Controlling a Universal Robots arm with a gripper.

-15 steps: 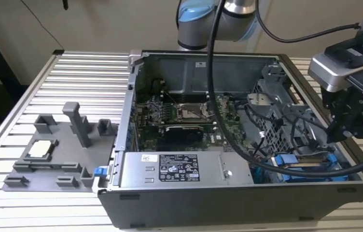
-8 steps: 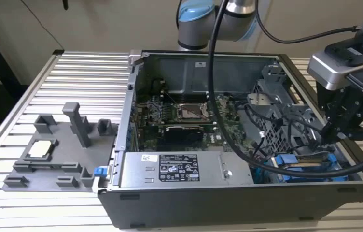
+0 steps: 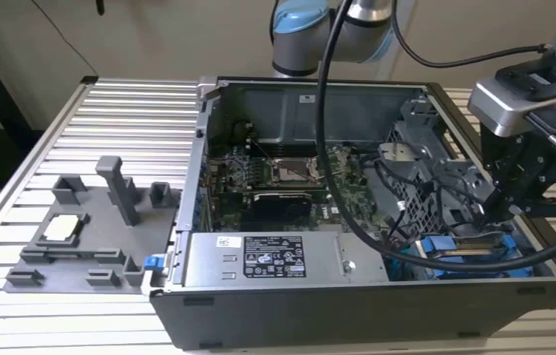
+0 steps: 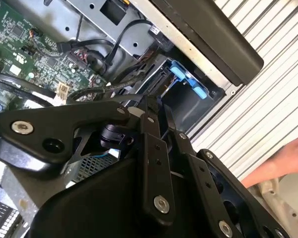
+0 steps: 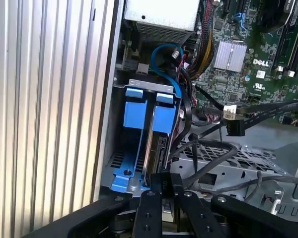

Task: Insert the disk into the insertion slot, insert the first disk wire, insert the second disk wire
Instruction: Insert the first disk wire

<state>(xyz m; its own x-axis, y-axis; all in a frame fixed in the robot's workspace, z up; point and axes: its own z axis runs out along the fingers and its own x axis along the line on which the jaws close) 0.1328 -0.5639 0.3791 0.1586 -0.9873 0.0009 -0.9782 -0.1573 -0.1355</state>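
One claw (image 3: 496, 212), at the lower right of the exterior view, reaches into the open computer case (image 3: 288, 310). In the first wrist view its fingers (image 5: 150, 203) are drawn together at the near end of the one disk (image 5: 157, 153). The disk stands edge-on in the slot (image 5: 145, 83), directly ahead of the claw. Two blue tabs (image 5: 134, 92) are at the slot's far end.

The grey-and-blue jointed robot arm (image 3: 310, 29) rises at the back, while on the exterior view's right its silver-grey wrist block (image 3: 514, 100) sits tilted, carrying the black metal linkage gripper (image 3: 492, 205) pointing steeply downward, also seen in both wrist views (image 5: 164, 184) (image 4: 153, 113).
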